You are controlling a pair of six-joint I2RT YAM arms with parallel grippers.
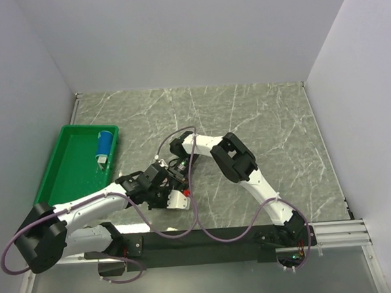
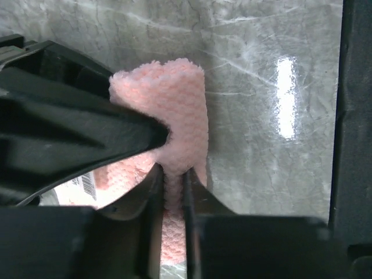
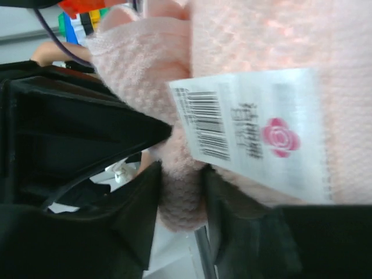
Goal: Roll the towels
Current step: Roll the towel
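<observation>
The pale pink towel (image 2: 174,104) lies as a thick roll on the marble table, close to the arm bases (image 1: 177,200). My left gripper (image 2: 172,171) is shut on a fold at the roll's near end, its thin fingers (image 2: 156,197) pressing the cloth from both sides. My right gripper (image 3: 181,171) is partly open around another bunch of the same towel (image 3: 180,197), just under the white barcode tag (image 3: 250,131). Both grippers meet over the roll (image 1: 166,184). The teal and blue towel (image 1: 104,142) lies rolled in the green tray.
The green plastic tray (image 1: 66,176) stands at the table's left edge against the wall. The black mounting rail (image 1: 207,241) runs along the near edge. Purple cables (image 1: 195,205) loop over the table between the arms.
</observation>
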